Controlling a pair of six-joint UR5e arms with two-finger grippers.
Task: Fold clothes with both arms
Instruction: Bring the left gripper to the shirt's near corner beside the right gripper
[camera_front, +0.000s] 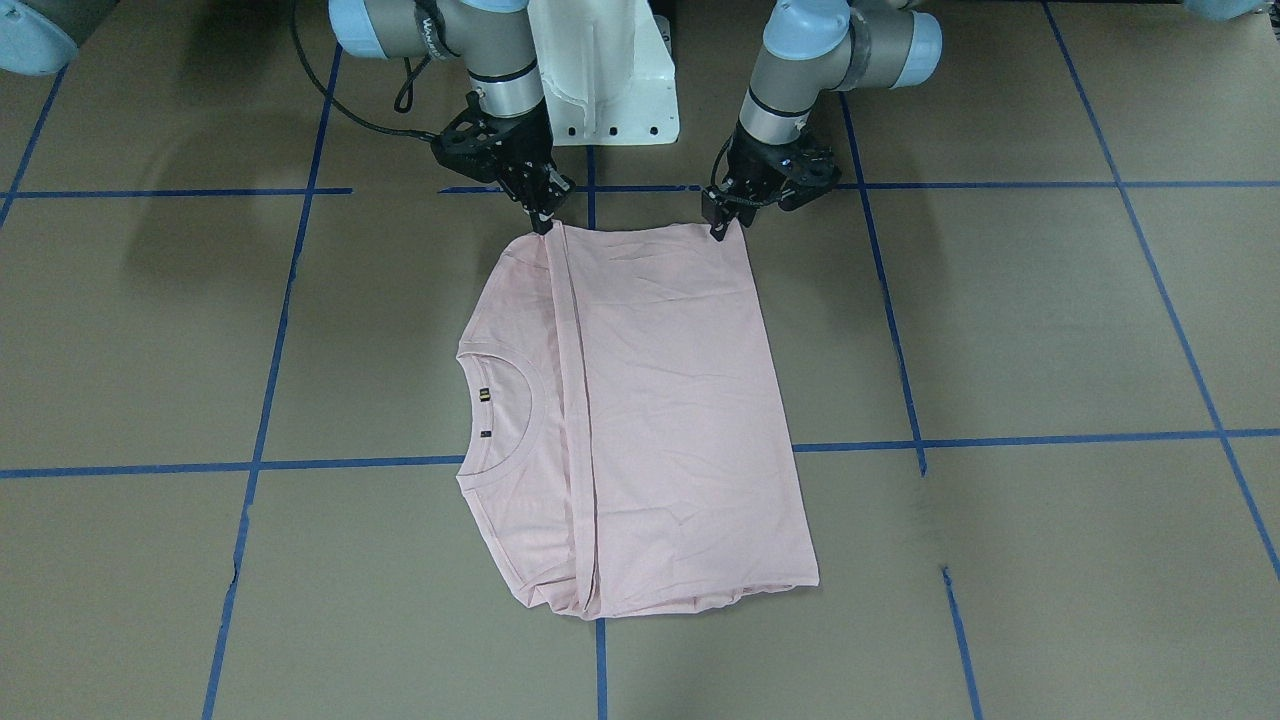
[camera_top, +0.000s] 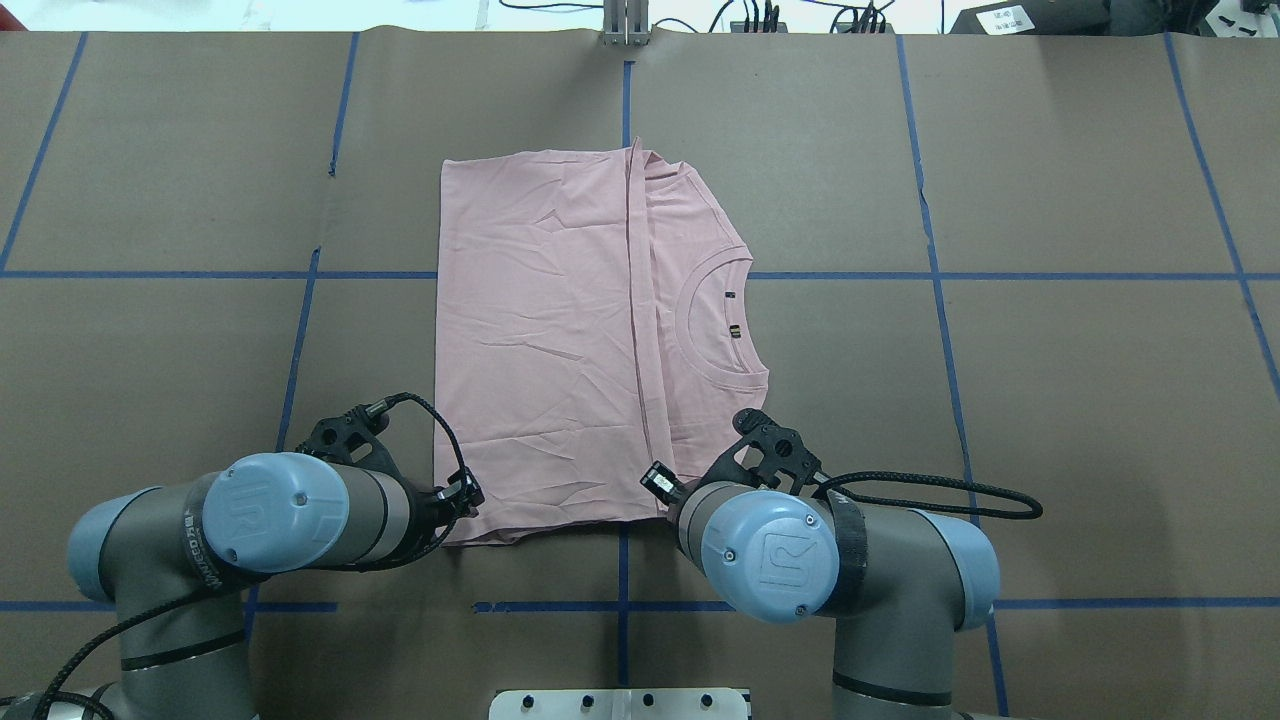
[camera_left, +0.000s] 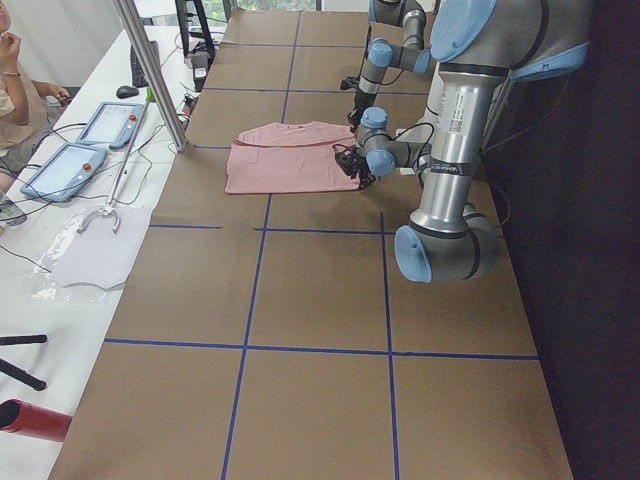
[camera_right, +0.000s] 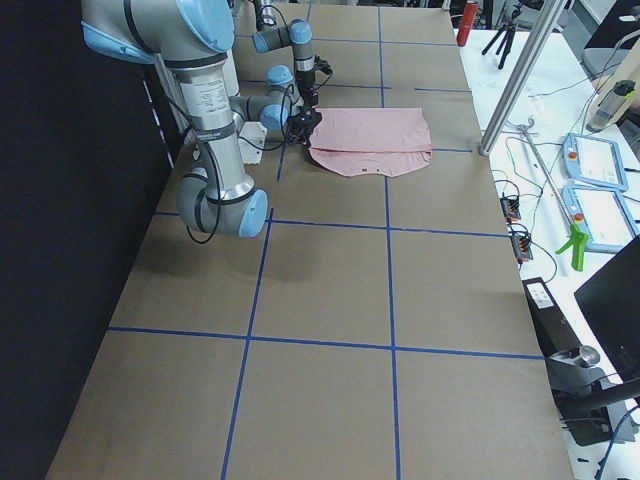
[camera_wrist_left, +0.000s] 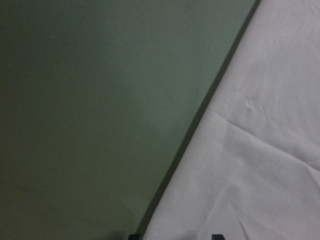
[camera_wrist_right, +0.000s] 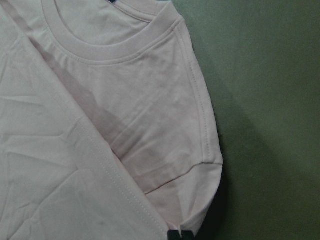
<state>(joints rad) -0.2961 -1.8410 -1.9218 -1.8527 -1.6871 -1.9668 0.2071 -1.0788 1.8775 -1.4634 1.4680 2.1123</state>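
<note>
We see one folded pink T-shirt (camera_front: 680, 400) on the surface (camera_front: 1000, 330). Left gripper (camera_front: 718, 232) fingers (camera_wrist_left: 216, 236) are spread; right gripper (camera_front: 545, 222) fingers, we cannot tell.

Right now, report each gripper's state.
Left gripper: open, at a corner of the T-shirt.
Right gripper: shut on the T-shirt.

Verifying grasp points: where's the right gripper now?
Front-facing view, left of centre: the right gripper is at the T-shirt's robot-side edge, where the folded-over hem ends, just in front of the white pedestal.
</note>
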